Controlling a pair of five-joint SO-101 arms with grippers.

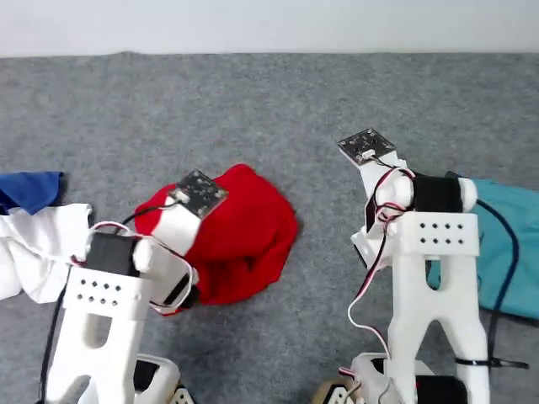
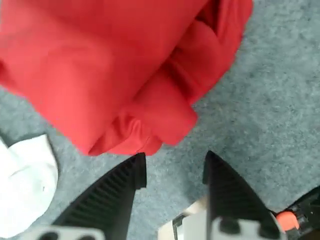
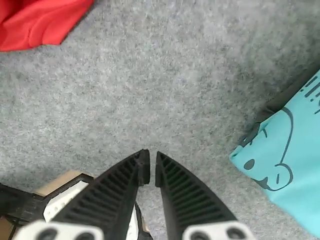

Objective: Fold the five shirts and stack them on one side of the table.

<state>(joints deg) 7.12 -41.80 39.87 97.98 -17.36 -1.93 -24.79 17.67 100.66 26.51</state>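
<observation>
Nearest, the left gripper [image 2: 175, 165] hangs with fingers spread, empty, just short of the crumpled red shirt [image 2: 125, 65]. The right gripper [image 3: 150, 162] is pressed together over the bare grey table [image 3: 190, 75], with the teal shirt [image 3: 290, 165] beside it. Farther out on the left side lie a white shirt [image 1: 34, 244] and a blue shirt [image 1: 29, 189].

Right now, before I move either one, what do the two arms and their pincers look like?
The left arm and right arm are white plastic frames with rows of small holes and black motors. Thin red, white and black wires loop along the right one. The left pincer and right pincer are black, ribbed and tapered.
</observation>
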